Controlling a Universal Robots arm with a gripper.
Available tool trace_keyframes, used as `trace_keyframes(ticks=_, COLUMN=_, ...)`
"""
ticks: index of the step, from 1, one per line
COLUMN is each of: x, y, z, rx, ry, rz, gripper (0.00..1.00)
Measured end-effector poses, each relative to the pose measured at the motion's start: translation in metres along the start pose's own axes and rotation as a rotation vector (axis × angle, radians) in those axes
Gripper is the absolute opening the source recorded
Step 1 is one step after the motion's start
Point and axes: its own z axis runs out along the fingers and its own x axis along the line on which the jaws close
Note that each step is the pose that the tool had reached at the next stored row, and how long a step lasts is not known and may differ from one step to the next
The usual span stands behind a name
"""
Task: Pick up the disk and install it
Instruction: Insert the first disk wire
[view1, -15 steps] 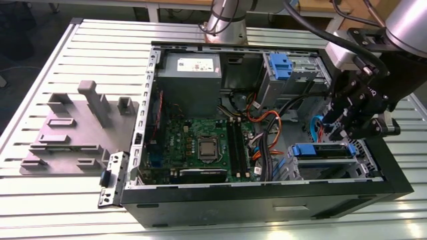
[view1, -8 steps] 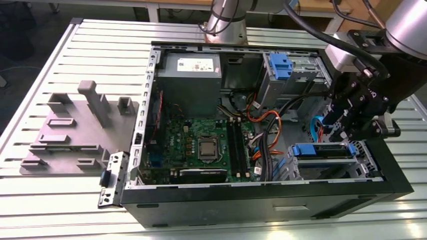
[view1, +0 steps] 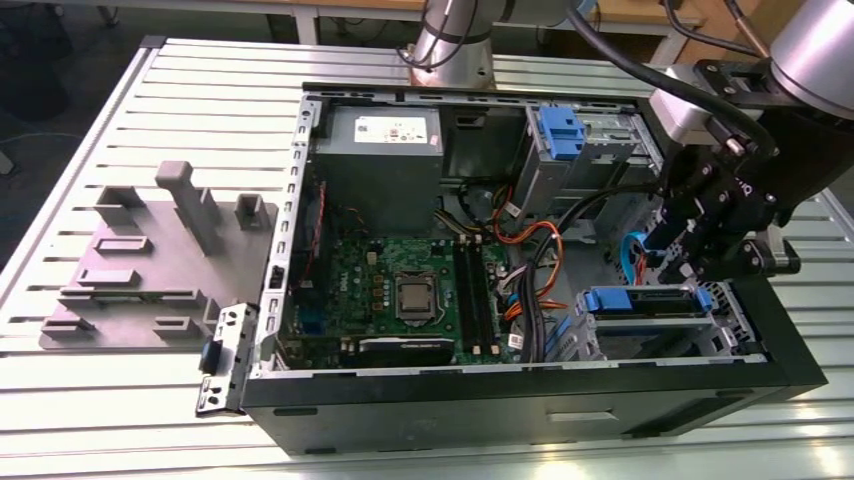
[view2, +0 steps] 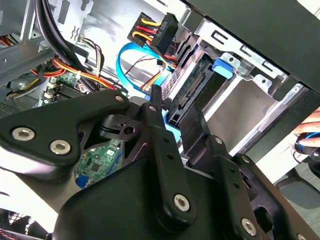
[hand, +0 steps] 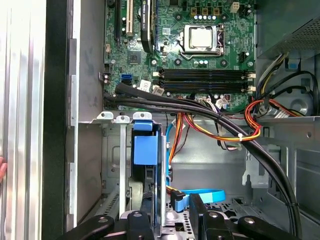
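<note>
The disk (hand: 147, 150), rigid, likely weighty and shock-sensitive, stands edgewise in the drive cage (hand: 112, 170), not held; the part-open gripper (view2: 177, 117) is beside the cage, by the cable connector.

EXTERIOR VIEW | gripper (view1: 683, 272) | 9 o'clock: cable bundle (view1: 534, 290) blocks | 6 o'clock: drive cage (view1: 654, 335) blocks | 11 o'clock: upper drive bay (view1: 607, 240)

Blue-framed disk (hand: 145, 150), green motherboard (hand: 190, 55).
</note>
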Motion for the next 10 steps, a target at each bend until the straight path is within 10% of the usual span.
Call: trace_keyframes(ticks=10, x=0.0001, y=0.0148, z=0.0002, rx=0.0054, ry=0.0005, rz=0.0, gripper=0.42)
